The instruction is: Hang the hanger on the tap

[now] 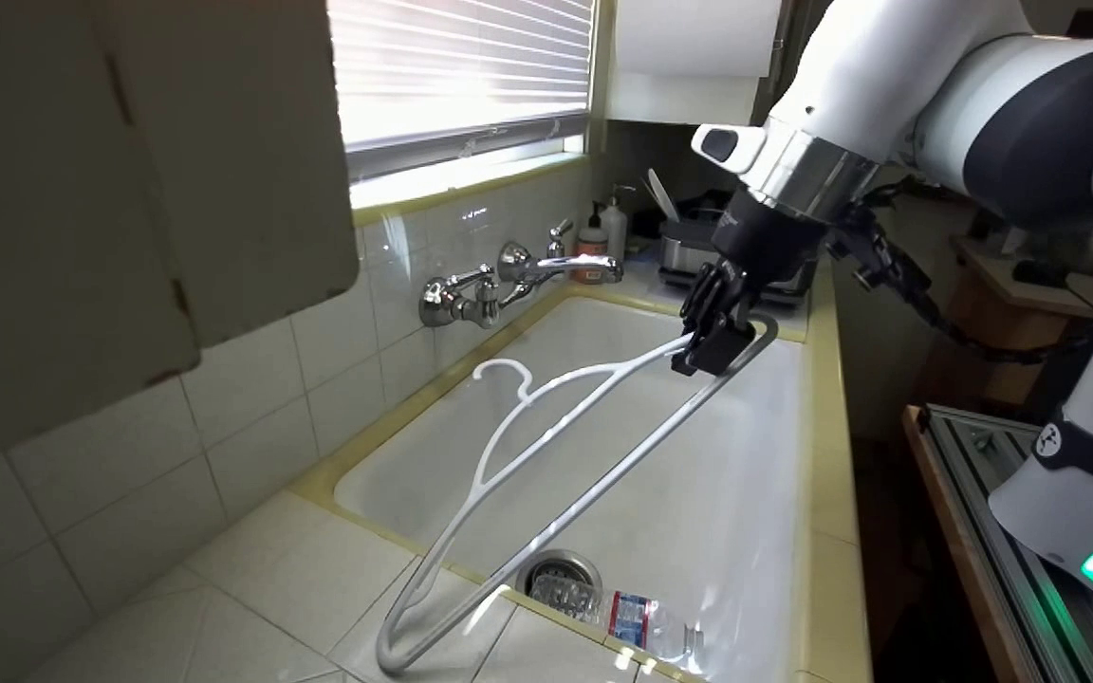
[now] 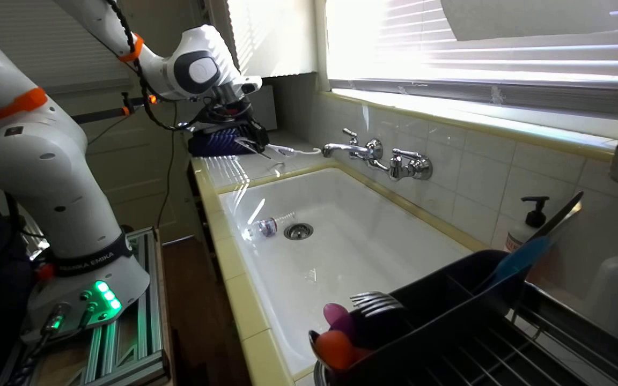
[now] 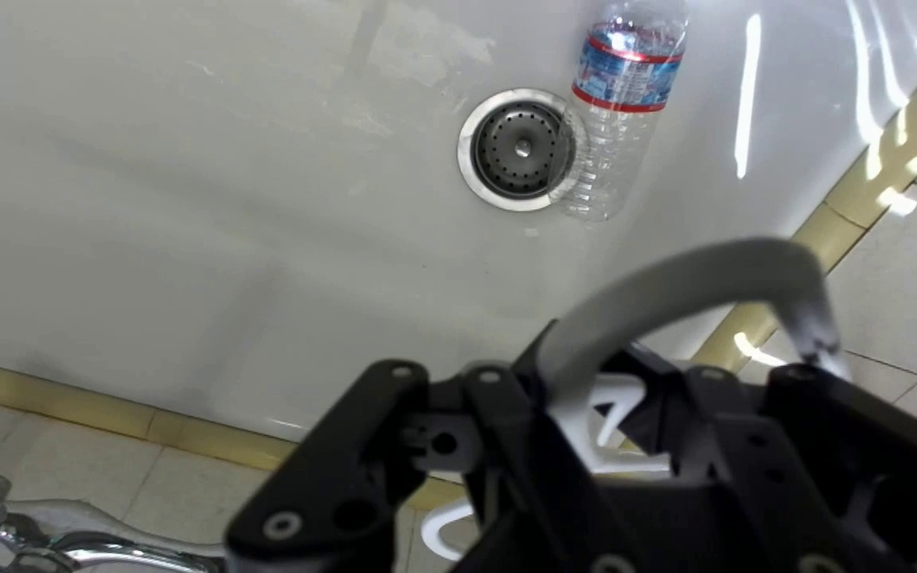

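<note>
Hanger (image 1: pixel 594 491) slanting from claw (image 1: pixel 713 351), jaws pinching it tightly near one end; hook (image 1: pixel 509 363) hovering apart from tap (image 1: pixel 570 266).

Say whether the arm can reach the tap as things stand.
Probably yes: the gripper holds the hanger, hook toward the wall, and nothing visible stands between hook and tap.

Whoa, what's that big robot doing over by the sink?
The robot arm has its black gripper shut on a pale clothes hanger near one end, holding it up in the air. The job is to hang it on the shiny tap. The hook isn't on there yet: an exterior view shows a gap between them. A plastic bottle lies in the sink.
</note>
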Robot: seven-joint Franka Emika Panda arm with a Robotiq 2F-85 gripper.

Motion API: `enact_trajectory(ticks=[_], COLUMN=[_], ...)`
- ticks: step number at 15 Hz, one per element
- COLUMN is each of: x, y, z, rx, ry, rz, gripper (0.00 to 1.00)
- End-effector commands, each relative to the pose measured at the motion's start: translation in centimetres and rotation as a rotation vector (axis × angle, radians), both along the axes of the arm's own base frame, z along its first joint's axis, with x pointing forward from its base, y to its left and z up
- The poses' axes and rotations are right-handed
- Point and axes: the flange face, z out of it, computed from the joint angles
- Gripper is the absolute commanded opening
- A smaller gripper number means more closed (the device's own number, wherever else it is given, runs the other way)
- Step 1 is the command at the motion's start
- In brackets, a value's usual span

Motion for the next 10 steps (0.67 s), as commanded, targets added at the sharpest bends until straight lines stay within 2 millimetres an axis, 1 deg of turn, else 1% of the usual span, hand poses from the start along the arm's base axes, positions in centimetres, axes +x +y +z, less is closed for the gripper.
enact_trajectory(ticks=[1, 2, 3, 4, 8, 10], x=[-1.9, -2.4, -3.5, -3.8, -4.5, -4.3], y=[0.2, 0.1, -0.5, -0.7, -1.9, -2.4], z=[1.6, 1.9, 1.8, 2.1, 3.2, 3.5], rx=[-0.056, -0.073, -0.088, -0.106, -0.200, -0.247], ry=[0.040, 0.057, 0.075, 0.096, 0.171, 0.210], rz=[-0.084, -0.112, -0.142, -0.166, -0.247, -0.259], gripper=[0.02, 0.02, 0.02, 0.02, 0.02, 0.02])
